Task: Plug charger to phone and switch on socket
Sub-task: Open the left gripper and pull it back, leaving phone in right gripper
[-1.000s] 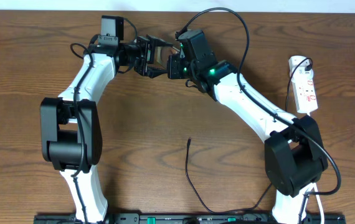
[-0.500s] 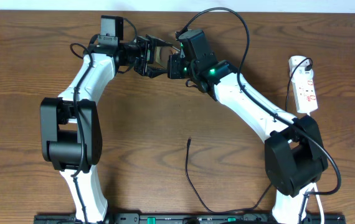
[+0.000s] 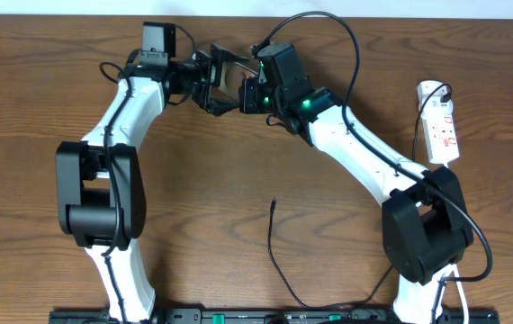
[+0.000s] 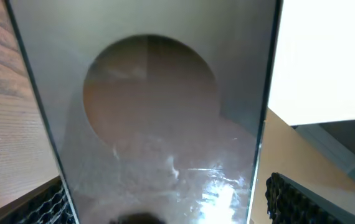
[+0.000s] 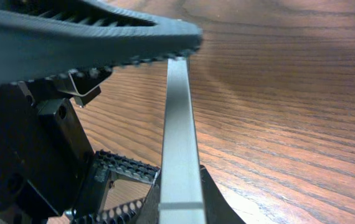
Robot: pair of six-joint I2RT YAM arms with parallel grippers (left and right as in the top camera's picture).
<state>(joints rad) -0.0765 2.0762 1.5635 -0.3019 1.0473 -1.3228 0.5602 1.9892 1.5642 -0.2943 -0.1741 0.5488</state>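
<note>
Overhead counts two arms, the left arm [image 3: 130, 108] and the right arm [image 3: 364, 153], two hands, one phone, one charger and one socket. All are over a brown wood-grain worktop [image 3: 40, 117]. A pale strip runs along its far edge, and little else of the room shows.

The left hand [image 3: 224, 81] and the right hand [image 3: 249, 87] meet tip to tip at the far middle of the worktop, with the phone [image 3: 231, 74] between them. The phone's screen faces the left hand and fills the left wrist view. The left hand is wide, with its fingers straddling the phone's long sides. In that view one pad [image 4: 288, 198] stands clear of the silvery edge. The other sits just beside the opposite edge, and I cannot tell whether it touches. The right hand is narrow and pinches the phone across its thin body. In the right wrist view the silvery edge runs straight down between its fingers.

The charger [image 3: 270, 247] lies on the worktop well apart from both hands, back toward the arm bases. Its plug tip [image 3: 274, 204] points toward the hands. The socket [image 3: 440, 126] lies well apart on the right hand's outer side, beyond the right arm.
</note>
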